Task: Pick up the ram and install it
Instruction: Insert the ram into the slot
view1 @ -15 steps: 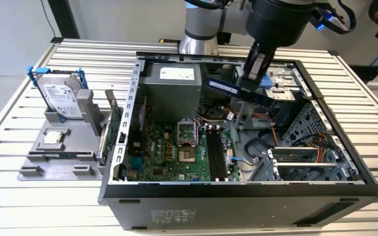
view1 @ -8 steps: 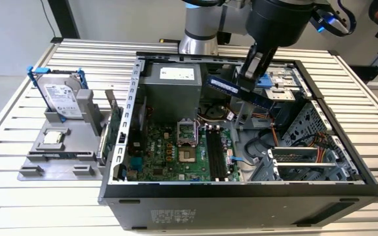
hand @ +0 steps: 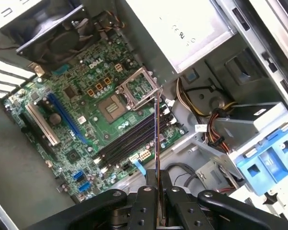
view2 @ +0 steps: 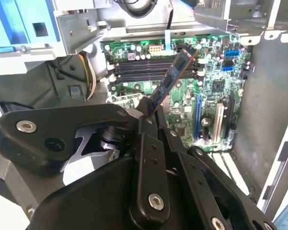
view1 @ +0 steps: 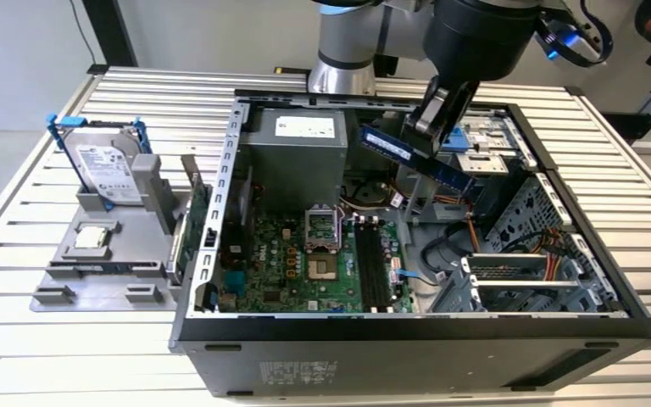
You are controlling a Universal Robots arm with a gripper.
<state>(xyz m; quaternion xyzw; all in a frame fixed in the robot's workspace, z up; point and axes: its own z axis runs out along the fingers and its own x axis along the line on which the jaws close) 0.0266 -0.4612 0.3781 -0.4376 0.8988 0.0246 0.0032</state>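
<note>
The end effector (view1: 430, 127) is clenched on the ram (view1: 388, 146), holding it tilted in the air above the open computer case (view1: 416, 326) on the slatted surface (view1: 31, 356). In the second wrist view the stick juts out past the fingertips (view2: 146, 125) toward the motherboard (view2: 216, 96) below. Its dark memory slots (view2: 134, 69) lie beneath the ram, apart from it.

The exterior view looked down from well back, taking in the whole open computer case (view1: 416, 339) on the table (view1: 31, 365). Both wrist views rode close behind my fingers (hand: 147, 206), looking past them and the memory stick (hand: 156, 139) they pinched onto the green circuit board (hand: 72, 139), each from a different angle.
</note>
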